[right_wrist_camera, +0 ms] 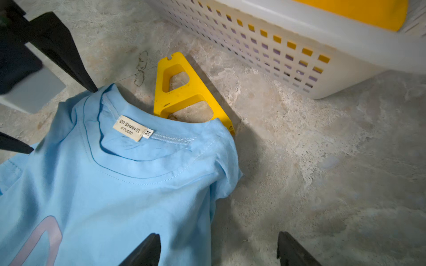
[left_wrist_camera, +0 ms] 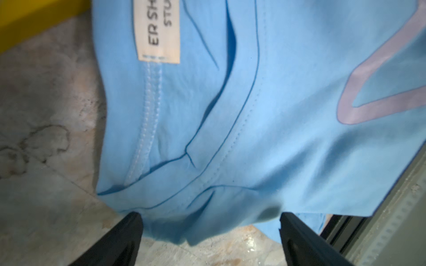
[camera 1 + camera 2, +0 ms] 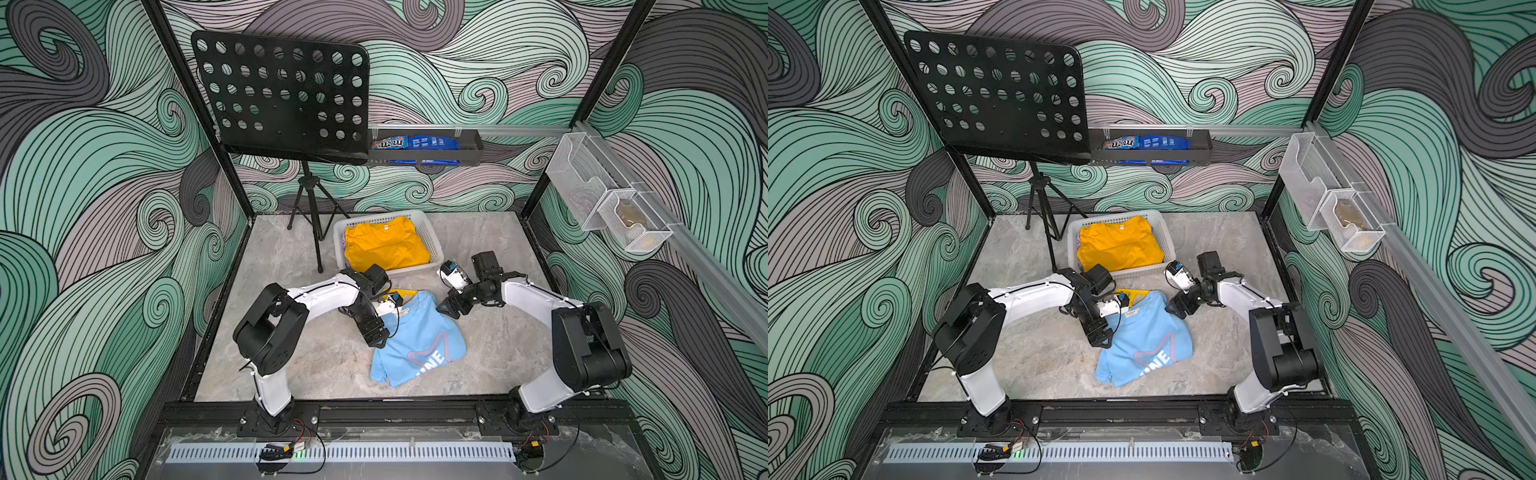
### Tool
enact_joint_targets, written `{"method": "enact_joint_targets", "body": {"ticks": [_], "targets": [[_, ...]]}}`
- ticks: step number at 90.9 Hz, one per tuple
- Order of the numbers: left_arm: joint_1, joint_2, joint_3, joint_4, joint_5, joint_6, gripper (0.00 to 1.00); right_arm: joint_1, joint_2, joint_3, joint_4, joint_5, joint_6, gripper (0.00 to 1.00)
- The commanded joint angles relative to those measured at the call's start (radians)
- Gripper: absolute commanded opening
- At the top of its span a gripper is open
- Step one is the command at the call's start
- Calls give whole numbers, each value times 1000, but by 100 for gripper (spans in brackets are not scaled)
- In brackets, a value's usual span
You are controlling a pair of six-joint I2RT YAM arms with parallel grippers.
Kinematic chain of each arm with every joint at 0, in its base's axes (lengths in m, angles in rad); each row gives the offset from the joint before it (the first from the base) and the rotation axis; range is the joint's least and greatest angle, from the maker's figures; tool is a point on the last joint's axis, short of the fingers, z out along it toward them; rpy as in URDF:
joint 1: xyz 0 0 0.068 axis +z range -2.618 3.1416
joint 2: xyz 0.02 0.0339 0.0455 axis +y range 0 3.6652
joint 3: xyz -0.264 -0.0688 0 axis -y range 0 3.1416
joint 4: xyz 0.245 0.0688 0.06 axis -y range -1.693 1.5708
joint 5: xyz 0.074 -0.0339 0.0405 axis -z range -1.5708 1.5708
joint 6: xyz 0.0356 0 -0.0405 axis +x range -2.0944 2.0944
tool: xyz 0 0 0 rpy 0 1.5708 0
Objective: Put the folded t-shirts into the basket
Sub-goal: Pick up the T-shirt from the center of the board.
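A light blue folded t-shirt (image 3: pixel 419 345) (image 3: pixel 1146 345) lies flat on the table, collar toward the basket. The white basket (image 3: pixel 432 237) (image 3: pixel 1160 232) stands behind it, and a mustard yellow t-shirt (image 3: pixel 386 245) (image 3: pixel 1119 245) lies on top inside. Lilac cloth shows through the basket wall (image 1: pixel 288 57). My left gripper (image 3: pixel 376 336) (image 2: pixel 209 230) is open at the shirt's left collar edge, with loose cloth between its fingers. My right gripper (image 3: pixel 446 309) (image 1: pixel 219 248) is open at the right shoulder. One finger (image 1: pixel 147 248) is over cloth and the other is over bare table.
A small yellow triangular plastic piece (image 1: pixel 191 92) (image 3: pixel 405 294) lies partly under the collar, between shirt and basket. A black music stand (image 3: pixel 282 95) stands on its tripod (image 3: pixel 309 216) left of the basket. A black tray with snack packs (image 3: pixel 424 145) and wire-mesh holders (image 3: pixel 602 195) hang on the walls.
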Motion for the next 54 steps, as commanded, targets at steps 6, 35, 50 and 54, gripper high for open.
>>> {"method": "enact_joint_targets", "body": {"ticks": [6, 35, 50, 54], "targets": [[-20, 39, 32, 37, -48, -10, 94, 62, 41, -3, 45, 39, 42, 82], [-49, 83, 33, 51, -64, -11, 74, 132, 122, -7, 84, 90, 57, 66], [-62, 109, 39, 25, -68, -13, 55, 147, 145, -19, 90, 92, 62, 49], [-64, 114, 39, 20, -71, -15, 49, 146, 145, -20, 90, 89, 65, 44]]}}
